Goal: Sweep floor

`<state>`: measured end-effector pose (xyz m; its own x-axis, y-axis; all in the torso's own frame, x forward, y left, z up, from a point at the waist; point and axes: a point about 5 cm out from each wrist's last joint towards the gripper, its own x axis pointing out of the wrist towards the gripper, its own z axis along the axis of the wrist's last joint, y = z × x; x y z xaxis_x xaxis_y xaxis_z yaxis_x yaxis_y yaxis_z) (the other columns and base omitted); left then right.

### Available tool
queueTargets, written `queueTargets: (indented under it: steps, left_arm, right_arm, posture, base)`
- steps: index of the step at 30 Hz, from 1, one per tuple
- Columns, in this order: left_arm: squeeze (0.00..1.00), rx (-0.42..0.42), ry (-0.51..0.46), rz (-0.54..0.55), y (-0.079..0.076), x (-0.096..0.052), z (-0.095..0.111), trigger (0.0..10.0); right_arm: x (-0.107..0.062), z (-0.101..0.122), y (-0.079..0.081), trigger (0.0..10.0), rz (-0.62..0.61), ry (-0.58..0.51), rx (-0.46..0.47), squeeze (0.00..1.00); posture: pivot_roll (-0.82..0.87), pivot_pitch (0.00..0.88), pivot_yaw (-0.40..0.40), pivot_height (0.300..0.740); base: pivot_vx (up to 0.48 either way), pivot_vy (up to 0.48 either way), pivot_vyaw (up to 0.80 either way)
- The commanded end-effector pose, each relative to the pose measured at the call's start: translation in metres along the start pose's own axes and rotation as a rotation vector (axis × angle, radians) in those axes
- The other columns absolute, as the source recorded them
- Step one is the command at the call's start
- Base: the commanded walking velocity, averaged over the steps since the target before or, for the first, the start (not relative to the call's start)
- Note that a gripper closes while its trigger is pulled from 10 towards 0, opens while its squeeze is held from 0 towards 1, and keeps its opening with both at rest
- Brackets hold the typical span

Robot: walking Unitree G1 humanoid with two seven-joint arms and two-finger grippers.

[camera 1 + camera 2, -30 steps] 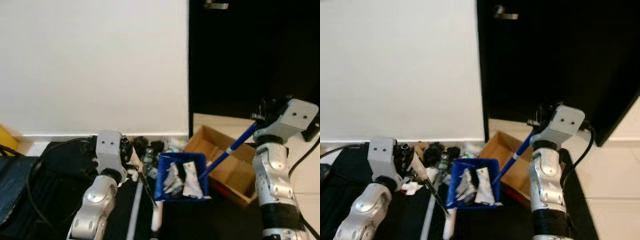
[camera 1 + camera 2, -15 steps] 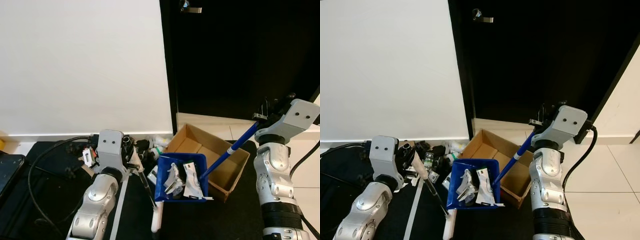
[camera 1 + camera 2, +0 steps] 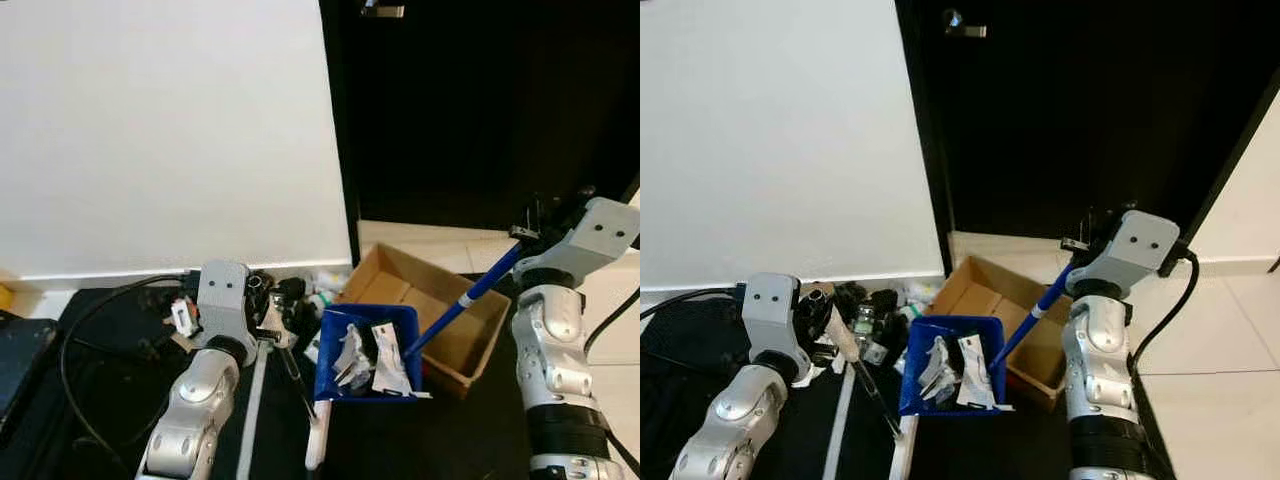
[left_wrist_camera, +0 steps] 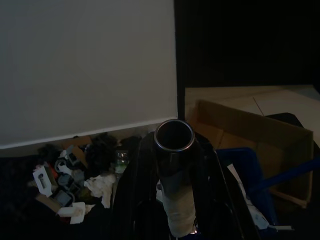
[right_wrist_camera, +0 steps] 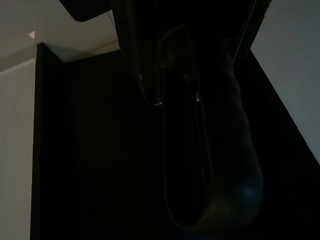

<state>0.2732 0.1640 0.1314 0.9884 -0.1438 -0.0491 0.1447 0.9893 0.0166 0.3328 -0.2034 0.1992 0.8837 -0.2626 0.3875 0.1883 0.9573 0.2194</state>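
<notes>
My left gripper (image 3: 268, 322) is shut on the black broom handle (image 3: 297, 375), whose white lower part (image 3: 316, 442) reaches the dark floor. In the left wrist view the handle's round end (image 4: 174, 136) sticks up between the fingers. My right gripper (image 3: 530, 232) is shut on the long blue handle (image 3: 468, 296) of a blue dustpan (image 3: 400, 330). The pan holds white crumpled scraps and hangs in front of an open cardboard box (image 3: 445, 305). A pile of litter (image 3: 865, 318) lies at the foot of the white wall. The right wrist view is very dark.
A black door (image 3: 480, 100) stands behind the box, with the white wall (image 3: 160, 130) to its left. A black cable (image 3: 90, 320) loops over the dark mat on the left. A white strip (image 3: 250, 410) runs along the floor. Pale tiles (image 3: 1210, 340) lie on the right.
The whole view has swung since a second ago, bringing the door and box more into sight. Both arms keep their hold on the broom and dustpan.
</notes>
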Motion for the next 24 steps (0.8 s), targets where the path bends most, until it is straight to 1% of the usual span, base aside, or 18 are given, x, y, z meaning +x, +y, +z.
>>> queueTargets:
  steps: [1, 12, 15, 17, 22, 24]
  left_arm:
    - [0.00, 0.020, -0.008, 0.031, 0.007, -0.003, 0.001, 10.0]
    - [0.00, 0.019, -0.006, 0.027, 0.005, -0.003, 0.001, 10.0]
    - [0.00, 0.023, -0.003, 0.028, 0.005, -0.003, 0.001, 10.0]
    - [0.00, 0.021, -0.002, 0.032, 0.006, -0.003, 0.001, 10.0]
    - [0.00, 0.020, 0.000, 0.035, 0.005, -0.004, 0.000, 10.0]
    - [0.00, 0.019, 0.001, 0.035, 0.005, -0.004, 0.000, 10.0]
  right_arm:
    - [-0.001, 0.002, 0.006, 10.0, 0.013, -0.013, 0.031, 0.00]
    - [-0.001, 0.002, 0.006, 10.0, 0.015, -0.014, 0.026, 0.00]
    - [0.000, 0.004, 0.008, 10.0, 0.035, -0.019, 0.000, 0.00]
    - [0.000, 0.007, 0.012, 10.0, 0.060, -0.041, -0.027, 0.00]
    - [0.001, 0.010, 0.015, 10.0, 0.075, -0.053, -0.036, 0.00]
    - [0.004, 0.016, 0.017, 10.0, 0.086, -0.076, -0.045, 0.00]
  posture:
    - [0.08, 0.128, 0.100, 0.740]
    - [0.08, 0.129, 0.098, 0.740]
    - [0.08, 0.130, 0.098, 0.740]
    - [0.08, 0.132, 0.097, 0.740]
    - [0.08, 0.132, 0.095, 0.740]
    - [0.08, 0.134, 0.093, 0.740]
  base:
    - [0.000, 0.000, 0.00]
    - [0.000, 0.000, 0.00]
    - [0.000, 0.000, 0.00]
    - [0.000, 0.000, 0.00]
    - [0.000, 0.000, 0.00]
    - [0.000, 0.000, 0.00]
